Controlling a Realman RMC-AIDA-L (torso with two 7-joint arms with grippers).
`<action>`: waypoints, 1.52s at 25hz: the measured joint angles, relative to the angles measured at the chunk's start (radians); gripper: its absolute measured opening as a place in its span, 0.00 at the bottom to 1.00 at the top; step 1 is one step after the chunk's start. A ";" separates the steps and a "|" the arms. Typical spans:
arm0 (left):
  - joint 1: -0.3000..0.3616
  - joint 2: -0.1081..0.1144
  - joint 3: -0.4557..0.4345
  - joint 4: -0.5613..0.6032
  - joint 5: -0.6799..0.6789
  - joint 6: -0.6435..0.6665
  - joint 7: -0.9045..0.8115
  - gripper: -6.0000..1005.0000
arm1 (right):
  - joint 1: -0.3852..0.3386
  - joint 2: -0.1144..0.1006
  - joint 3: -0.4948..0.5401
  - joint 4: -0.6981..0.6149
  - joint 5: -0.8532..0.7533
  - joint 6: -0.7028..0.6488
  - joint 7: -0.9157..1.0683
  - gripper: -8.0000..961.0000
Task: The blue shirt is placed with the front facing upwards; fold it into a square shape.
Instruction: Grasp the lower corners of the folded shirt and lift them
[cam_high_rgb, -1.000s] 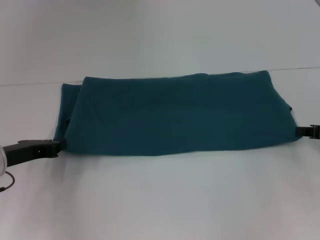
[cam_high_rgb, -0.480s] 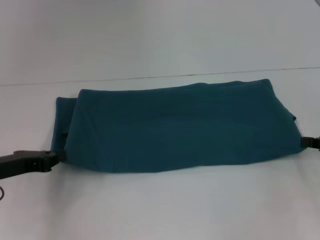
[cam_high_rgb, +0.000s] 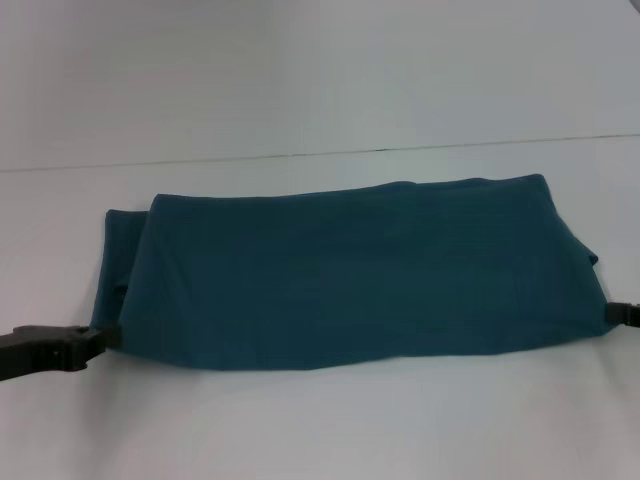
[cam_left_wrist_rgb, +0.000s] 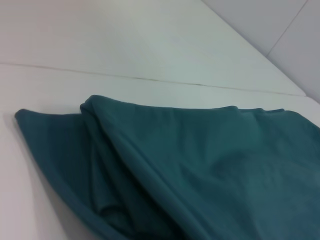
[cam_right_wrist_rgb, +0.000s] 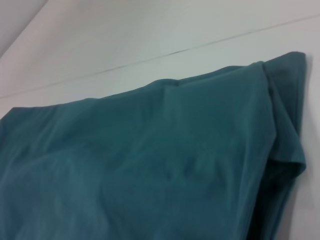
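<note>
Blue shirt (cam_high_rgb: 345, 275) lay on the white surface (cam_high_rgb: 320, 430) as a wide horizontal band, plain teal side up, no lettering visible. The upper layer was draped over a lower one; a strip of the lower layer stuck out past it at my left end. Far edge ran close to the seam line across the surface. The near edge was uneven, sagging slightly toward the middle.

My left pincer (cam_high_rgb: 100, 338) was at the near left corner of the band, touching the cloth edge. My right pincer (cam_high_rgb: 612, 313) was at the near right corner, mostly cut off by the frame edge. I could not tell from the head view whether either pincer was clamped on the fabric or merely beside it, and neither wrist view showed my fingers. The left wrist view showed bunched folds under the top layer; the right wrist view showed a sleeve-like flap tucked at the right end.

Judgement: the lengthwise fold looked made or nearly made, but the band was still far from square; crosswise folds remained.

Risks from here:
- Layers misaligned at the left end. Any next fold would carry that offset and give a ragged edge.
- If one pincer released before the other, tension could pull the band askew.
- Bunched cloth beneath the top layer could trap wrinkles and leave a lumpy square.
- Loose right flap might slip out when that end is lifted.
</note>
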 joint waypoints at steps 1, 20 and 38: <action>0.003 0.000 -0.001 0.001 0.001 0.002 0.001 0.00 | -0.004 0.001 0.003 0.000 0.000 -0.006 -0.003 0.12; 0.007 0.002 -0.021 0.000 0.057 0.018 0.011 0.00 | -0.050 0.005 0.059 0.000 -0.003 -0.044 -0.023 0.14; -0.004 0.006 -0.070 -0.017 0.065 0.016 0.005 0.01 | -0.039 -0.001 0.088 0.001 0.014 -0.051 -0.020 0.15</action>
